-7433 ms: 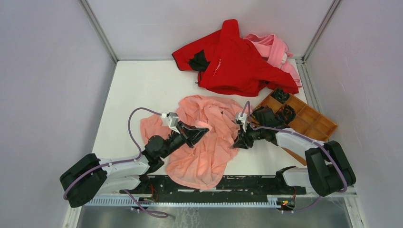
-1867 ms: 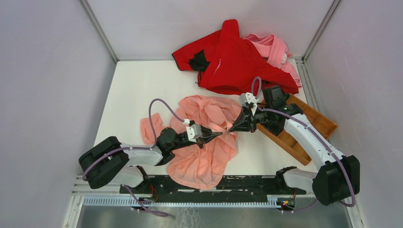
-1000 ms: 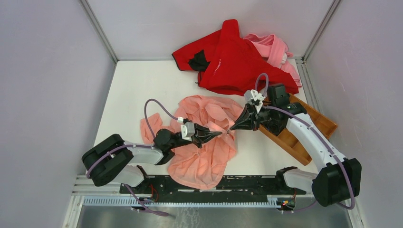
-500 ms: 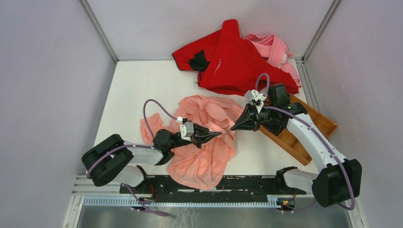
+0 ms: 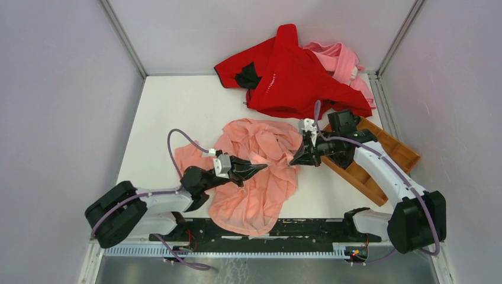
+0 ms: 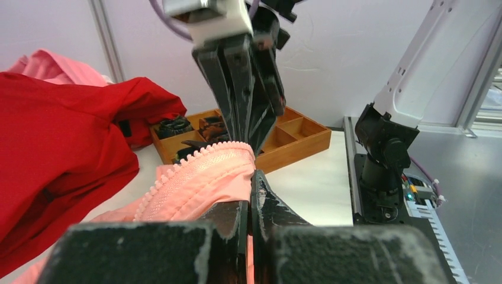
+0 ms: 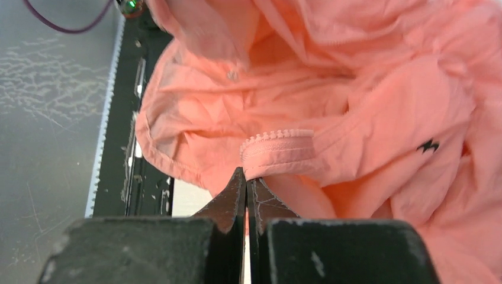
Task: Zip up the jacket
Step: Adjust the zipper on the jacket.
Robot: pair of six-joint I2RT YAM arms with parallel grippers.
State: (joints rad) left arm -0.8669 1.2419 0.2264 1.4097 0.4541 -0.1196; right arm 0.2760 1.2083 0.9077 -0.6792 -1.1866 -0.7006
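The salmon-pink jacket (image 5: 260, 171) lies crumpled at the table's middle front. My left gripper (image 5: 260, 168) is shut on a fold of it that carries a row of zipper teeth (image 6: 195, 171). My right gripper (image 5: 292, 161) is shut on the jacket's right edge, where a short zipper end (image 7: 278, 142) sticks out just above the fingertips. The two grippers face each other a short way apart, with my right gripper also visible in the left wrist view (image 6: 240, 77). No slider shows.
A red garment (image 5: 293, 74) and a paler pink garment (image 5: 346, 59) are heaped at the back. A wooden divided tray (image 5: 385, 151) with dark small parts lies at the right, under the right arm. The front rail (image 5: 266, 228) runs along the near edge.
My left gripper has moved only a little with its fold. My right gripper has come up with the edge. The gap between them has narrowed.
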